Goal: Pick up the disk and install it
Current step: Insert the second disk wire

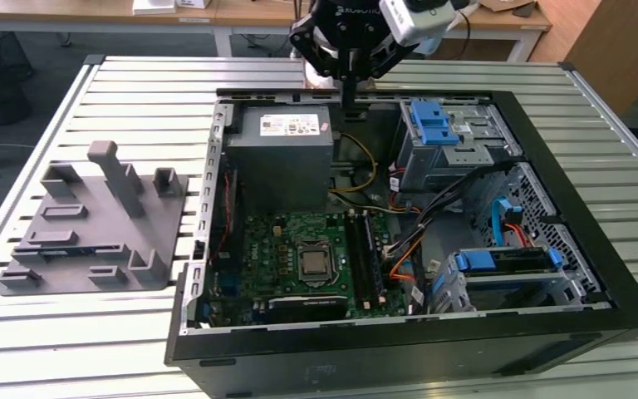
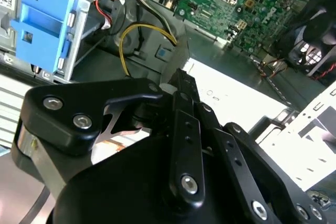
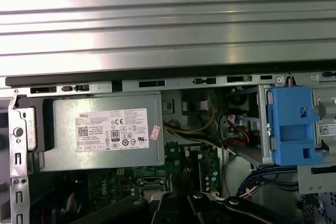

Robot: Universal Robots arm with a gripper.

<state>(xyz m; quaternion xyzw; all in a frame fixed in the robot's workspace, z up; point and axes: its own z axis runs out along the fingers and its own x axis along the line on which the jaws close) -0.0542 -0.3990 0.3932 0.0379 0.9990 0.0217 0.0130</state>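
Clenched, empty claw [image 1: 349, 101] poised near the power supply [image 1: 286, 150], well apart from the disk [image 1: 502, 260]; probable risk of snagging the yellow cables [image 2: 144, 24] on any descent.

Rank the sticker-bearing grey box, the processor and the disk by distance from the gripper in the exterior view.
1. The grey box, right beside the gripper, toward the exterior view's left.
2. The processor, on the green board.
3. The disk, at the case's opposite end, exterior view's right.

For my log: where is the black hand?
Exterior view: the hand hangs at the black case's far edge, between the grey metal box and the blue-latched cage.
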